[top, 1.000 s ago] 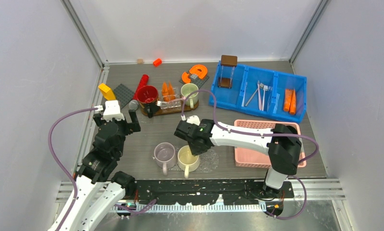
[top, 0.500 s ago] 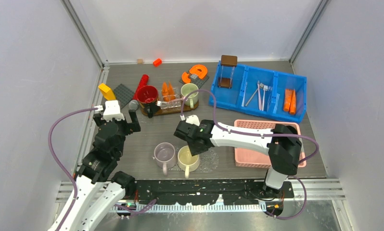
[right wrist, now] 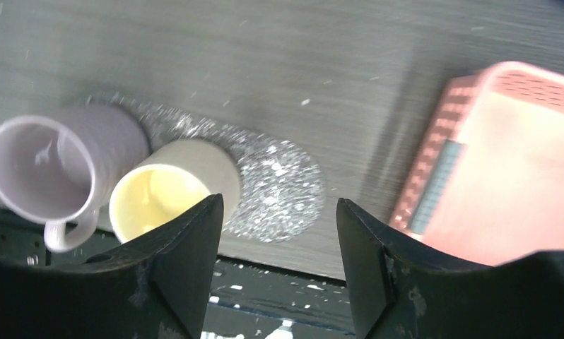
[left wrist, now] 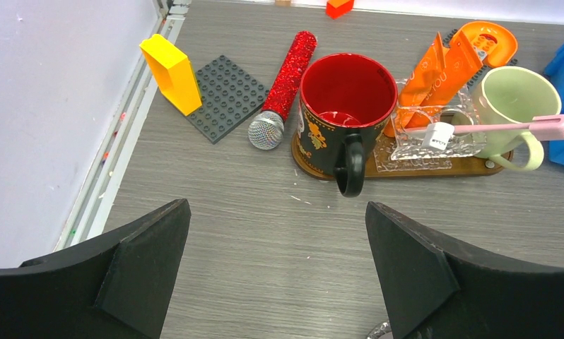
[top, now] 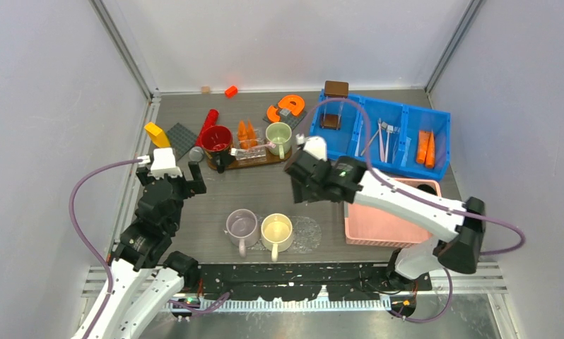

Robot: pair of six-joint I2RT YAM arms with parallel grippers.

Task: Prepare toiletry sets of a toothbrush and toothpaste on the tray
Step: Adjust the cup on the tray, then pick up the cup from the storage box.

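Fetch step, by judgement: right gripper (right wrist: 278, 208) jaws spread, empty, above tabletop (top: 258, 192); left gripper (left wrist: 277, 208) jaws wide, empty. Stock: toothbrushes (top: 382, 138), toothpaste (top: 425, 147) in blue bin (top: 406, 164), far right. Next: fine pinch on one slim toothbrush.

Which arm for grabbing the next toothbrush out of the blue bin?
Right: its open, empty gripper is beside the blue bin holding the toothbrushes; the left gripper sits much farther away.
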